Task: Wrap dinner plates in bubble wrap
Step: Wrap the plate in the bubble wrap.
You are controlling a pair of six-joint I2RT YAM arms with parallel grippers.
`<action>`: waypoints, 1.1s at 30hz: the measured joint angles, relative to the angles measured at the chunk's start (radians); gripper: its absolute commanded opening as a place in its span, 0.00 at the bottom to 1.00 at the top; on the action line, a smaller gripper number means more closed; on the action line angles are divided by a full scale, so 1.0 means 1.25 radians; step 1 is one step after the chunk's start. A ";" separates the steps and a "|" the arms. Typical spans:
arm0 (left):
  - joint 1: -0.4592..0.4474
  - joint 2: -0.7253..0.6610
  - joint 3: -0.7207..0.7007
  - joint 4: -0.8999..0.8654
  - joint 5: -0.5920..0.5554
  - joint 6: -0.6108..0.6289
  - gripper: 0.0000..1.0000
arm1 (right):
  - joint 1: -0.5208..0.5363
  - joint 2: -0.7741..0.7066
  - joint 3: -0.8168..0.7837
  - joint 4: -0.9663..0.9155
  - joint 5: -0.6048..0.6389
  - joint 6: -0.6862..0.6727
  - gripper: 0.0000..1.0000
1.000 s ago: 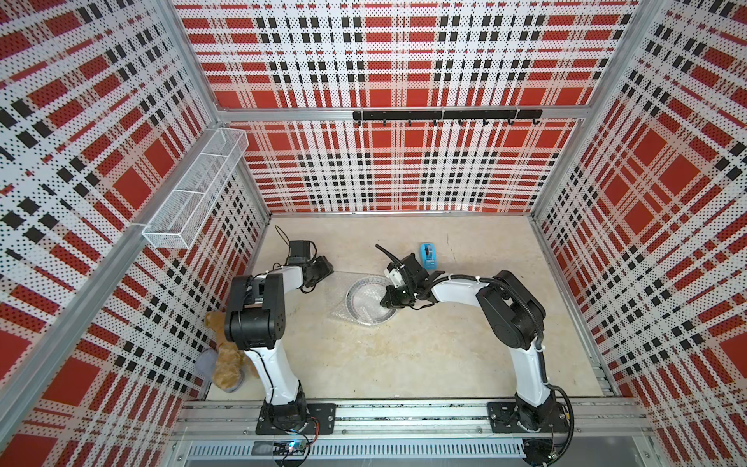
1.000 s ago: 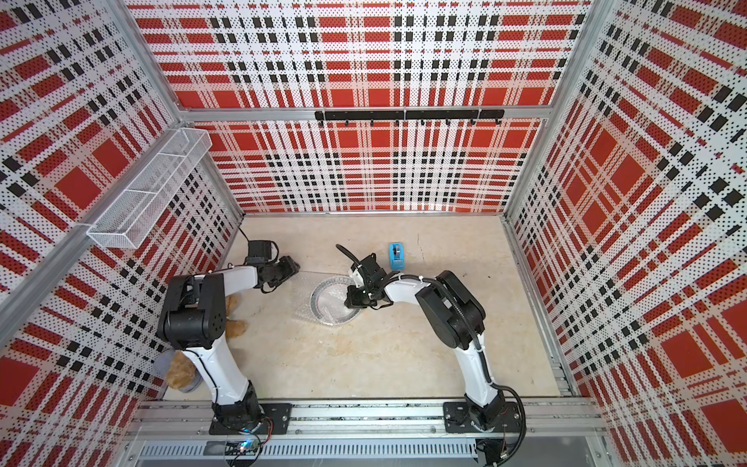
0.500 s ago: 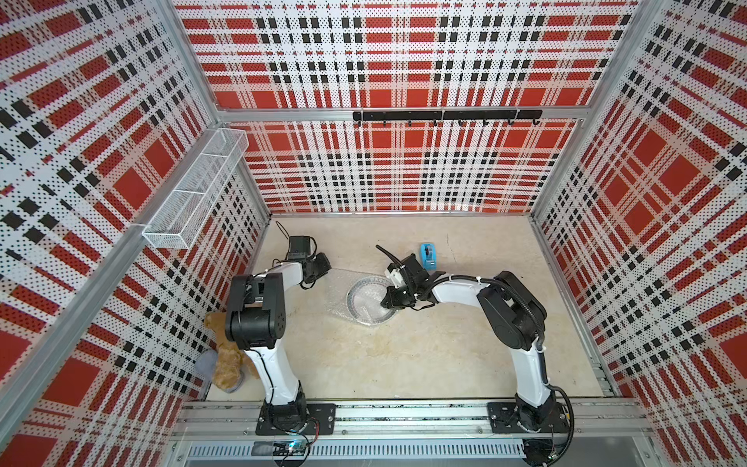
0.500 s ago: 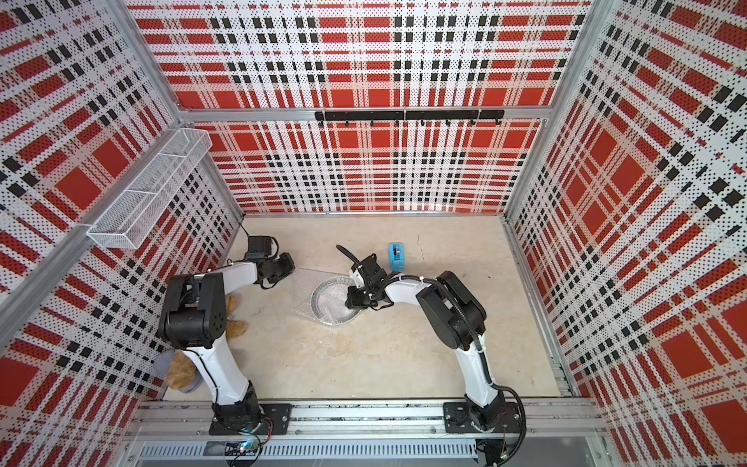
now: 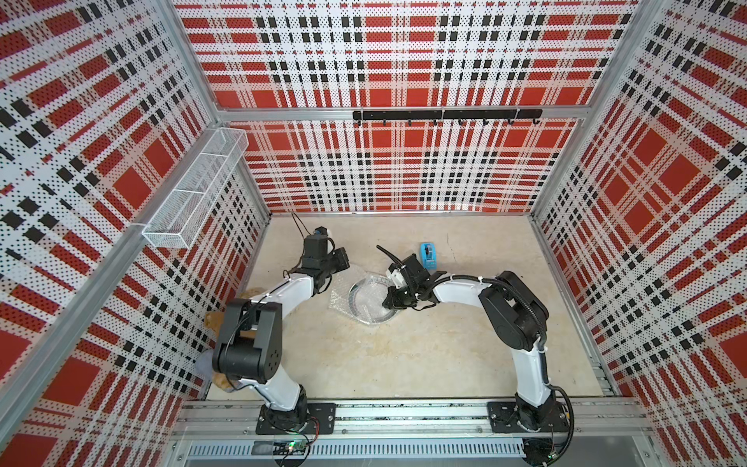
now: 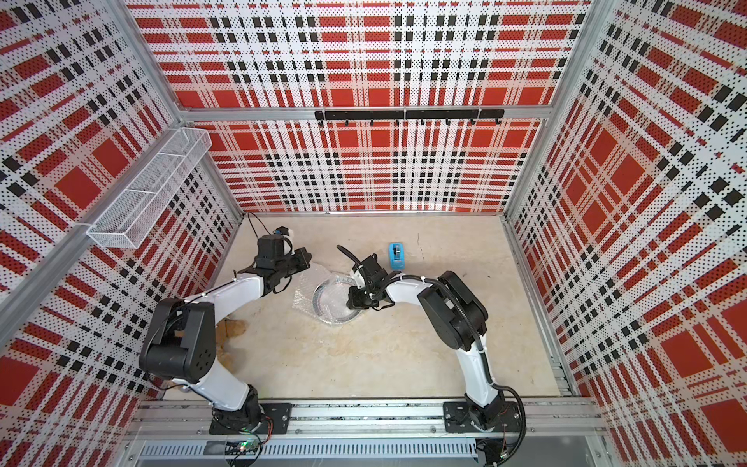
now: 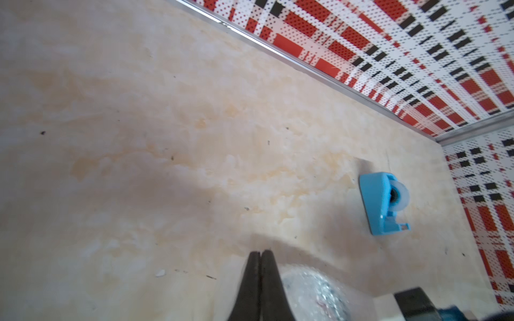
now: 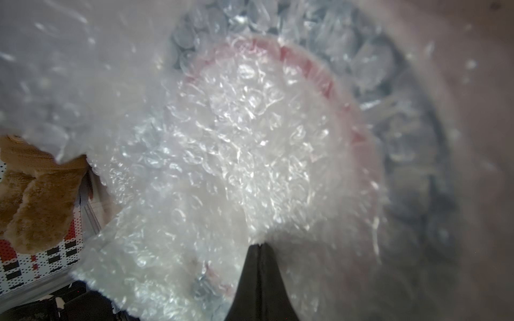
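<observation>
The bubble wrap (image 5: 338, 294) lies bunched over and around the dinner plate (image 5: 352, 301), mid-table (image 5: 404, 356) between my arms. My right gripper (image 8: 259, 246) is closed with its tips at a fold over the plate's white centre. I cannot tell whether it has pinched any film. If not, that fold would likely spring back. My left gripper (image 7: 260, 253) is closed on nothing, over bare table beside the wrap, so that side is loose and could slip. The blue tape dispenser (image 7: 381, 204) stands apart, so no tape secures anything.

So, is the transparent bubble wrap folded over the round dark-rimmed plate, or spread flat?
Folded over: bubble wrap covers the plate, white centre and red band.
</observation>
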 measured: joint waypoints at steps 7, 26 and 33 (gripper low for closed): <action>-0.101 -0.047 -0.069 0.064 0.014 -0.041 0.00 | 0.000 0.000 -0.003 0.005 -0.003 0.003 0.00; -0.310 0.057 -0.270 0.294 -0.043 -0.188 0.00 | -0.012 -0.021 -0.037 0.009 -0.023 0.030 0.00; -0.319 0.110 -0.274 0.369 -0.026 -0.196 0.00 | -0.032 -0.092 -0.125 0.055 0.021 0.078 0.00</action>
